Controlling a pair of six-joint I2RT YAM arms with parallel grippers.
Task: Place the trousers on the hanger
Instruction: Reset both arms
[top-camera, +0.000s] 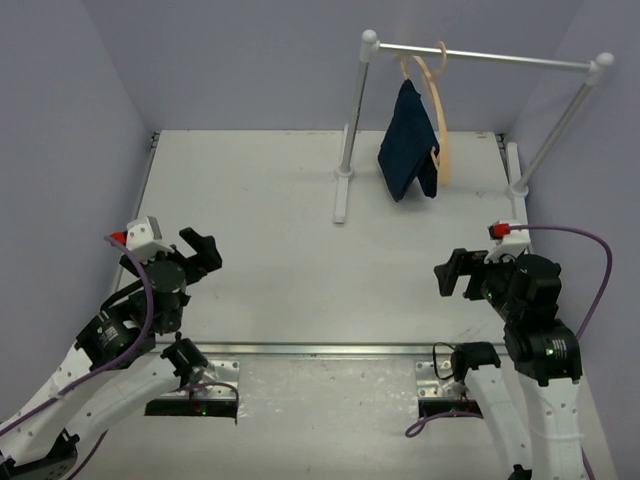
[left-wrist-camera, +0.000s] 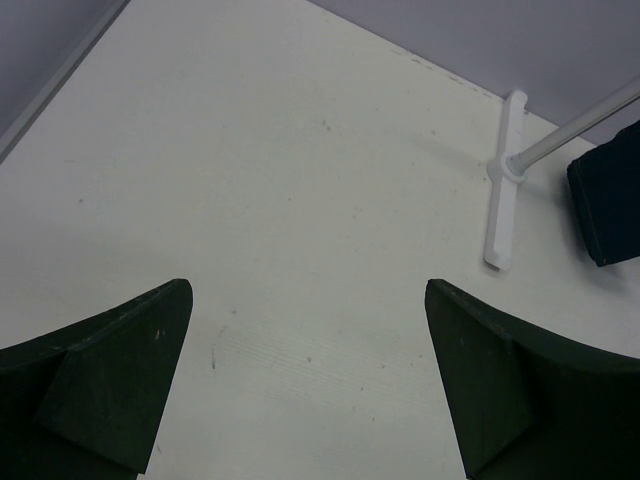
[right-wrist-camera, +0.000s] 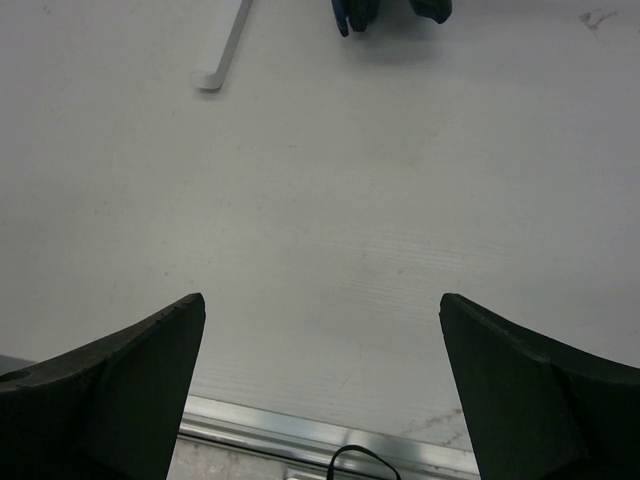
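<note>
My left end effector (top-camera: 203, 252) hangs over the tabletop (top-camera: 280, 200), well short of the white rail (top-camera: 480, 57) and on the near left of it. Its two dark fingers (left-wrist-camera: 130, 370) are spread as wide as they go, with only bare tabletop showing between them, so it holds nothing. My right end effector (top-camera: 450, 273) is the same: it sits on the near right of the rail, fingers fully apart and nothing between them.

The hanger (top-camera: 440, 120) is light tan wood. It hangs by its hook from the rail's top bar, between the two ball-topped posts and somewhat closer to the left post. The trousers (top-camera: 408, 142) are dark navy and folded. They are draped on the hanger and hang straight down below the bar, just beside the left post, with the hanger's curved wooden arm showing along their right edge. Neither end effector touches them; both are well apart from the rail. From my wrist views I see only the lower end of the cloth near the rail's left foot. I cannot tell whether it touches the tabletop.
</note>
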